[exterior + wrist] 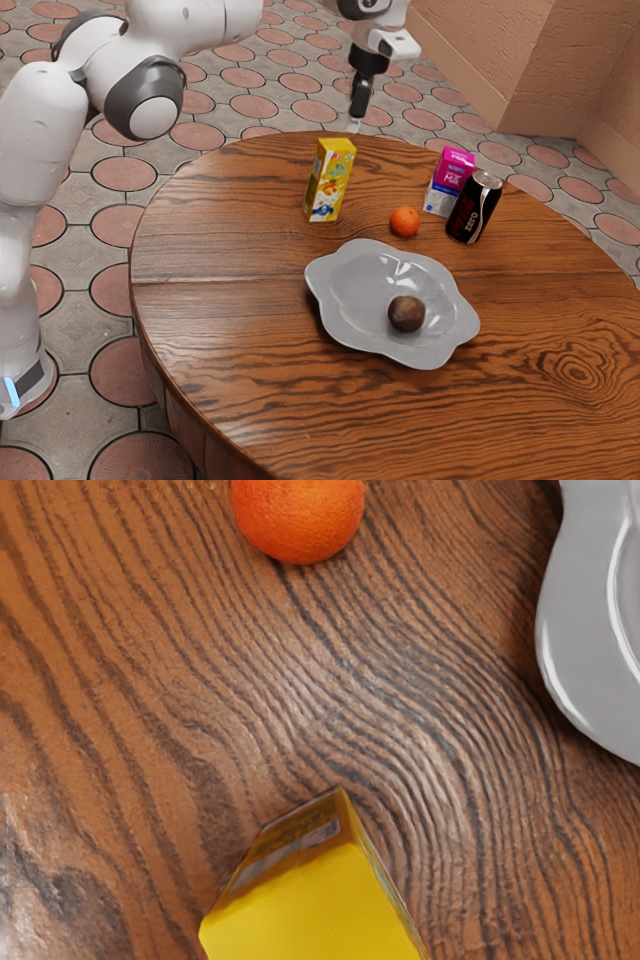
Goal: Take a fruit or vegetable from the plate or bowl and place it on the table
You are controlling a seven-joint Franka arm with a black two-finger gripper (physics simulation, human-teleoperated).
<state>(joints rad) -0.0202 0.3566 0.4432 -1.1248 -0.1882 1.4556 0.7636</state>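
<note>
My gripper (355, 124) hangs above the far side of the table, beyond the yellow carton in the exterior view and well away from the dish. A dark brown round fruit or vegetable (406, 314) lies in the wavy-edged grey dish (345, 338). On the bare wood between the dish and the cartons rests an orange (404, 221). The wrist view has the same orange (298, 516) and part of the grey dish (580, 660), whose visible part holds nothing.
The upright yellow carton (330, 181) stands nearest my hand; its top (310, 910) is large in the wrist view. A pink and white carton (449, 181) and a black can (473, 208) stand close together beyond the orange. All are on the round wooden table (230, 300).
</note>
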